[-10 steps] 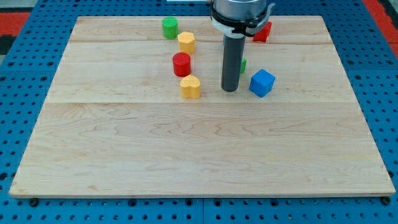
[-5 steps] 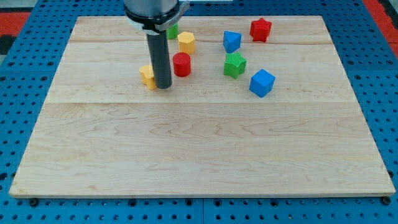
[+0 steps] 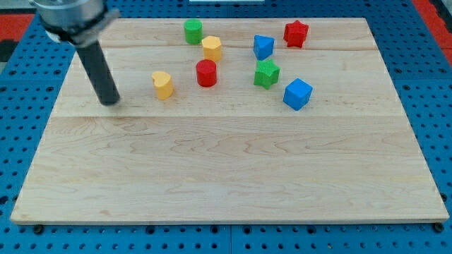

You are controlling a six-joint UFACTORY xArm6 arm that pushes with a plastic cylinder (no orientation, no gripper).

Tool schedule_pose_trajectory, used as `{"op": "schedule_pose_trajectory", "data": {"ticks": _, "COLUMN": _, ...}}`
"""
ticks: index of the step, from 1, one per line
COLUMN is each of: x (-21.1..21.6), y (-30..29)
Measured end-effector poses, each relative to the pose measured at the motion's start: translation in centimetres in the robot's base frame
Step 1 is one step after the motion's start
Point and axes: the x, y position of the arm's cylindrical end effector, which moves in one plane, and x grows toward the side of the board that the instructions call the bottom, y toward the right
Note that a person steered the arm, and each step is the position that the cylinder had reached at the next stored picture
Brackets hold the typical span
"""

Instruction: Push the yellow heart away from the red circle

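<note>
Board [image 3: 233, 162] is light wood, pale maple-like grain, smooth matt finish, seams visible between planks. Underneath, a blue perforated surface [image 3: 438, 106], looks like painted metal or plastic pegboard, slight sheen. Rod ending in my tip [image 3: 109, 103] is dark, matt, smooth, material unclear, rubbery or plastic look. Blocks all look like solid-coloured plastic, smooth, mild gloss: yellow heart [image 3: 163, 85], red circle [image 3: 206, 73], yellow hexagon-ish block [image 3: 211, 48], green cylinder [image 3: 193, 31], blue blocks [image 3: 263, 46] and [image 3: 297, 94], green star [image 3: 266, 73], red star [image 3: 296, 33].
</note>
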Motion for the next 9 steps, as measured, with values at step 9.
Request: {"op": "schedule_pose_trajectory", "data": {"ticks": 9, "x": 10.2, "y": 22.1}}
